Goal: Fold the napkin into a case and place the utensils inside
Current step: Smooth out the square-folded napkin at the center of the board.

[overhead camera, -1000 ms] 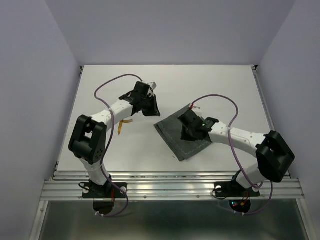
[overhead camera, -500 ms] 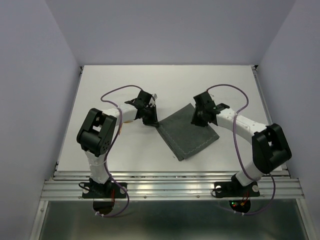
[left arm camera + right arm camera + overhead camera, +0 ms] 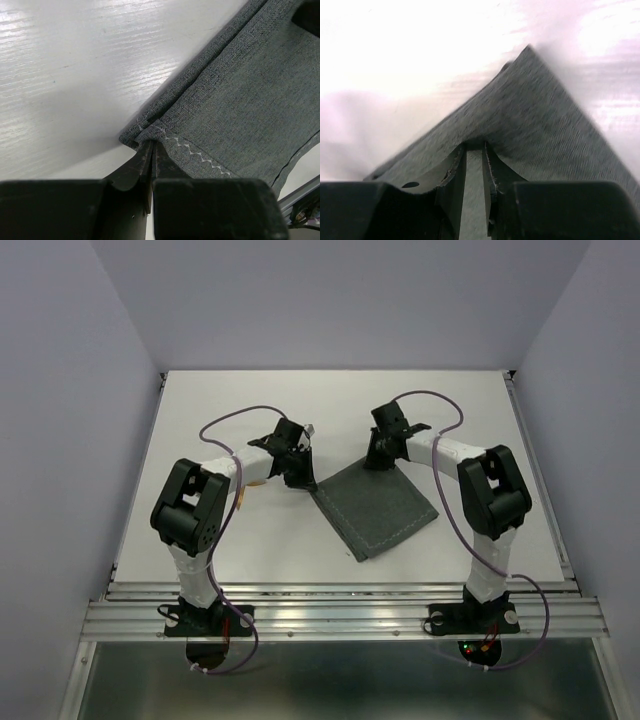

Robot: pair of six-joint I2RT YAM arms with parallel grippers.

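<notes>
Top external view: the napkin (image 3: 375, 508), folded into a dark grey-green four-sided shape, lies flat near the middle of the white worktop (image 3: 240, 400), a little toward 3 o'clock. The left gripper (image 3: 306, 483) sits low at the cloth's 9 o'clock corner. The left wrist camera shows its jaws clenched on that corner, where layered edges and zigzag stitching meet. The right gripper (image 3: 379, 460) is at the napkin's 12 o'clock corner. In its blurred wrist view the jaws stand a narrow slit apart with the cloth rising to a peak at their tips; whether they grasp it cannot be told. A sliver of the gold utensils (image 3: 243, 497) shows beside the left arm, at 9 o'clock from the napkin.
</notes>
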